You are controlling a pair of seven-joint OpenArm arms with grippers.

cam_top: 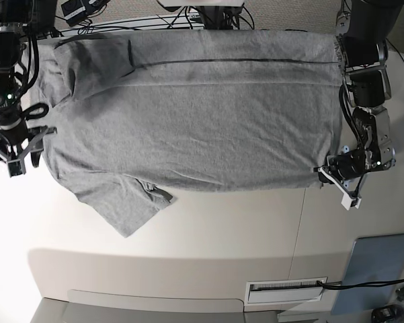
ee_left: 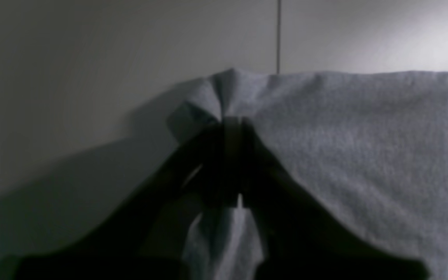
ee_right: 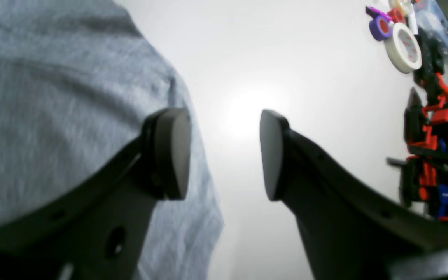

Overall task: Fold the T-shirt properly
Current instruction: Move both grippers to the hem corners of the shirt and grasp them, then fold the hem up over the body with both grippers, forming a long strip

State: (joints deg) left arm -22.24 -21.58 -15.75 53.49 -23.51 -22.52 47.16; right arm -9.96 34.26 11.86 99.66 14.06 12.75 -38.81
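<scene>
Base view shows the T-shirt spread flat across the far half of the white surface, plain grey side up, with one short sleeve sticking out toward the near edge and the other sleeve folded over the body at the far side.

At the shirt's hem corner, the left gripper has its jaws clenched on a pinch of the cloth; the left wrist view shows the fabric bunched and puckered just above the closed jaws, with more cloth hanging below them.

At the opposite end, the right gripper sits just beside the shirt's edge with jaws spread wide and nothing between them. In the right wrist view one finger pad lies over the grey fabric and the other over bare surface.

A flat blue-grey panel lies on the surface well apart from the shirt, near a corner.
</scene>
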